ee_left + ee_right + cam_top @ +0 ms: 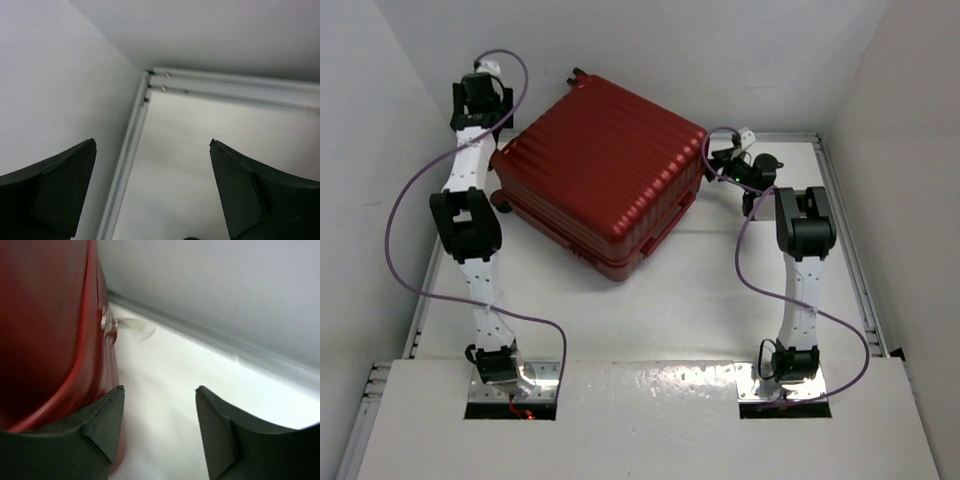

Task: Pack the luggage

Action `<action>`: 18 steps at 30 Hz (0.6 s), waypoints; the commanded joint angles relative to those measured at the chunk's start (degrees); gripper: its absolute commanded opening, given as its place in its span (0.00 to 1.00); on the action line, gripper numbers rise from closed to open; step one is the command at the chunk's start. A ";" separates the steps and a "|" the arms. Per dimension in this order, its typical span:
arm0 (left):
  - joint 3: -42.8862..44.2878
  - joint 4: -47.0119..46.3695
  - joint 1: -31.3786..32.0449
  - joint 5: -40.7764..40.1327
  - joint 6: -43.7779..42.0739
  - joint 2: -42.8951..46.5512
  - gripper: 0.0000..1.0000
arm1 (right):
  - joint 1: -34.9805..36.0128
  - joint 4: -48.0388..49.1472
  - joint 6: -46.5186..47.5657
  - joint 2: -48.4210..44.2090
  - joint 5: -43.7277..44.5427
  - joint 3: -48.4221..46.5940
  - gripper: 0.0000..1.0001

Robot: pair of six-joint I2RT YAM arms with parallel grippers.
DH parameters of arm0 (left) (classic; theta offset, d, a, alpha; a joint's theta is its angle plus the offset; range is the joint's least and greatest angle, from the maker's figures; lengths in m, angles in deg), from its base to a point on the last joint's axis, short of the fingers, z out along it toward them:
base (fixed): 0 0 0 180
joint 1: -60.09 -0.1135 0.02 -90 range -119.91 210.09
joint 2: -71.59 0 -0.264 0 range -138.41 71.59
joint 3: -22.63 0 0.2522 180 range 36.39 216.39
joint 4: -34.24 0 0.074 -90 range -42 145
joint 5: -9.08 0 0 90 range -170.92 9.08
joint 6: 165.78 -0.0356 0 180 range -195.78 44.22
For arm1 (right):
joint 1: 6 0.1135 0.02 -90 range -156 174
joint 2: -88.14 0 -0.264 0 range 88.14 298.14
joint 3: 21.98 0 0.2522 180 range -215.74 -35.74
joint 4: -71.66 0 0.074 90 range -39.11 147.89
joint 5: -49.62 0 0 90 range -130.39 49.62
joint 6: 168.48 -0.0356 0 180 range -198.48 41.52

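Observation:
The luggage (603, 178), a large dark red ribbed hard-shell suitcase, lies shut and flat on the white table at the back middle. My left gripper (483, 95) is at its far left corner, near the back wall; in the left wrist view the gripper (152, 145) is open and empty over bare table. My right gripper (728, 165) is just right of the suitcase's right edge. In the right wrist view the gripper (160, 390) is open and empty, its left finger (100, 415) beside the red shell (45, 320), where a small metal fitting (107, 325) shows.
White walls close the table on the left, back and right. A metal rail (125, 160) runs along the table's edges and meets in the back left corner. Purple cables (405, 215) loop from both arms. A white board (650, 420) covers the near edge.

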 commanded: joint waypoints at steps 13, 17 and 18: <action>-29.11 10.68 -0.27 9.08 2.52 41.78 1.00 | -3.43 -67.19 7.10 -61.35 21.64 22.91 0.77; -42.81 10.60 -3.44 14.61 4.20 51.27 1.00 | -6.68 -75.49 6.13 -69.81 23.24 23.44 0.79; -44.15 10.07 -3.96 15.14 4.20 52.94 1.00 | -7.03 -78.11 6.31 -70.79 23.68 23.26 0.80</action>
